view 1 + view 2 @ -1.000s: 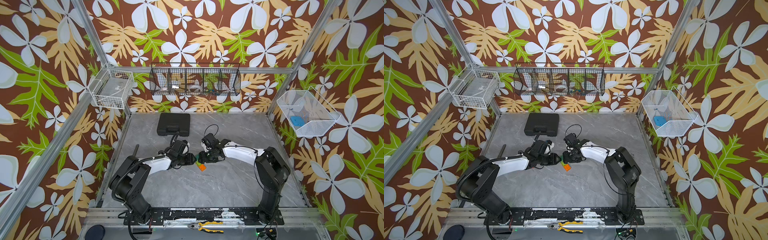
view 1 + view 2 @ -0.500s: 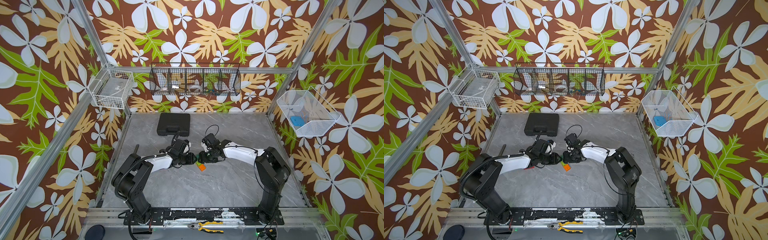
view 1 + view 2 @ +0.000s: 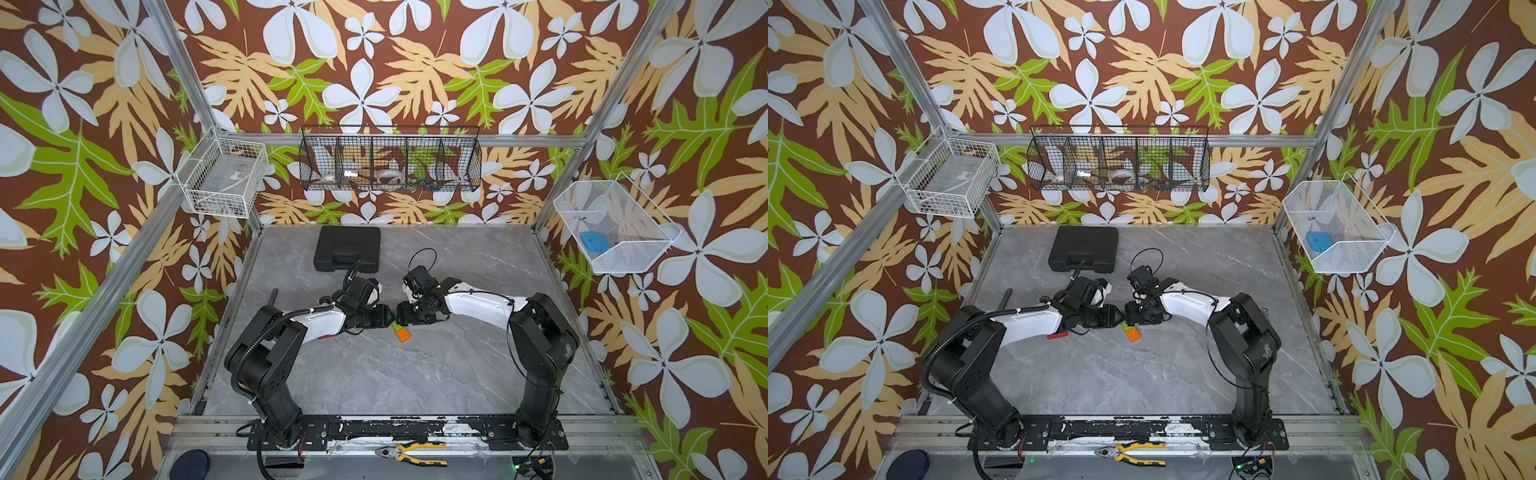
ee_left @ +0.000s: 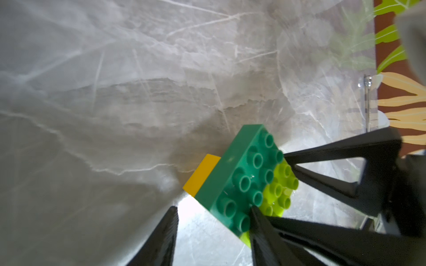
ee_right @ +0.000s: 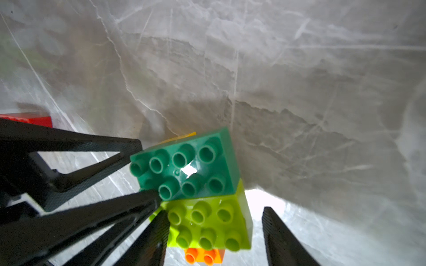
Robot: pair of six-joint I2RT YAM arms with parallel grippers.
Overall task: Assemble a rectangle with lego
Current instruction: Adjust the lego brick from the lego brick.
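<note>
Edged nearer, the left gripper (image 4: 213, 207) gapes part-open at the end of the dark green brick (image 4: 242, 179), right gripper (image 5: 213, 210) loose astride the lime brick (image 5: 207, 223) on the table (image 3: 415, 374); red brick (image 3: 1057, 335) lies under left forearm (image 3: 1034, 322).

Brown wallpaper with white flowers and green leaves (image 3: 374, 62) surrounds the grey marble-patterned worktop (image 3: 415, 374), framed by silver aluminium posts (image 3: 181, 62).

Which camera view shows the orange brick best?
Best in both top views: the orange brick lies unblocked there, though small. The right wrist view catches only two studs at the frame edge. The left wrist view lacks it.
</note>
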